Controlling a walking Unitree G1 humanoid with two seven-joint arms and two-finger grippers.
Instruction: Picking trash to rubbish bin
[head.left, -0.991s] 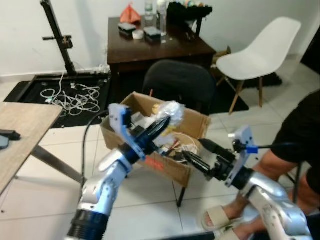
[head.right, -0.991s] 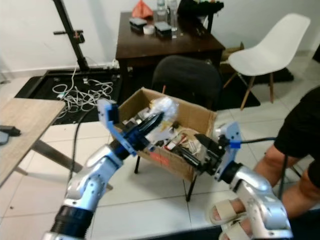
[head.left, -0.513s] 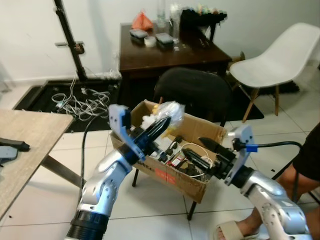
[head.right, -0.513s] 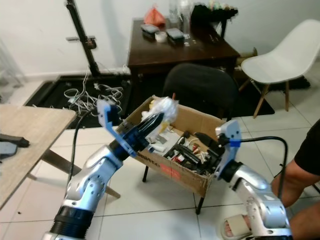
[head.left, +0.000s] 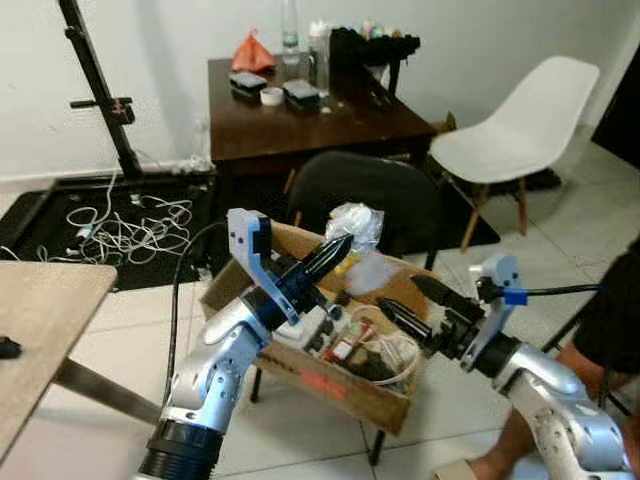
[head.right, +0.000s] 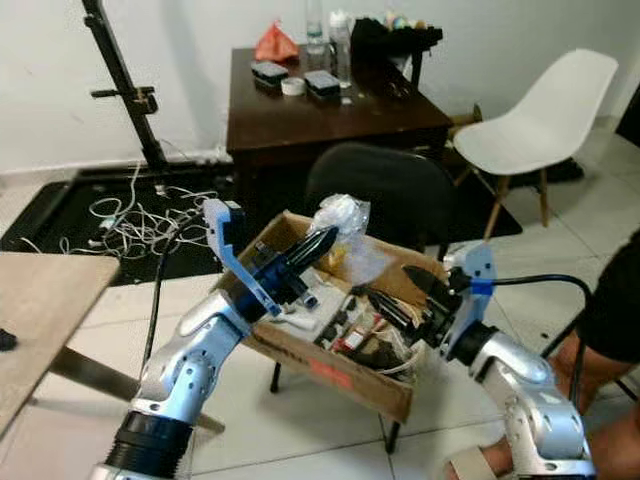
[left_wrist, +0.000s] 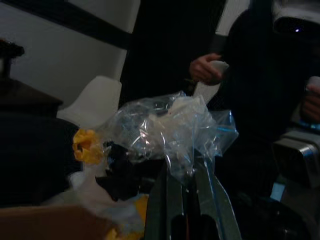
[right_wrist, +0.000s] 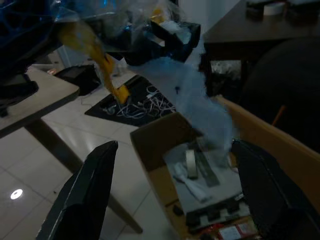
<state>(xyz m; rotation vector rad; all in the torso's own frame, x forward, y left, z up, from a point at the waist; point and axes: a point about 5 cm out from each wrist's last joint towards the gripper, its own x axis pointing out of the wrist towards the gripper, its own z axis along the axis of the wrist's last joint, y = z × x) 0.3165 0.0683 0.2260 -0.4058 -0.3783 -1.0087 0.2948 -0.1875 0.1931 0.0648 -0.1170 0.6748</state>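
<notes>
Left gripper (head.left: 338, 248): raised over the far rim of the cardboard box, its two long black fingers drawn close together and pinching the neck of a crumpled clear plastic bag.
Plastic bag (head.left: 356, 221): thin, glossy, crinkled film with something pale inside; it stands above the fingertips, over the box's far edge. In the left wrist view the bag (left_wrist: 175, 131) bulges just past the fingers, with a yellow scrap beside it.
Right gripper (head.left: 412, 303): held over the near right corner of the box, fingers spread wide apart with nothing between them.
Cardboard box (head.left: 340, 385): brown corrugated card, flaps open, serving as the bin; it rests on a dark chair's seat. A red patch marks its near wall, but any writing there is too blurred to read.
Box contents (head.right: 350, 335): a jumble of small packets, white wire coils and dark pieces; the right wrist view shows a roll of tape (right_wrist: 190, 162) lying inside, probably on flat card.
Dark chair (head.left: 365, 195): black rounded back rising behind the box.
Wooden desk (head.left: 300, 115): dark brown, against the wall, with bottles, a tape roll and an orange bag along its far edge.
White chair (head.left: 520, 135): moulded plastic shell on wooden legs, to the right of the desk.
Person (head.left: 610, 315): dark clothing, at the right edge of the left eye view.
Change: half a second earlier the bag was already pinched above the box and the right fingers already spread; the camera has shifted, so the whole room sits differently in the picture.
</notes>
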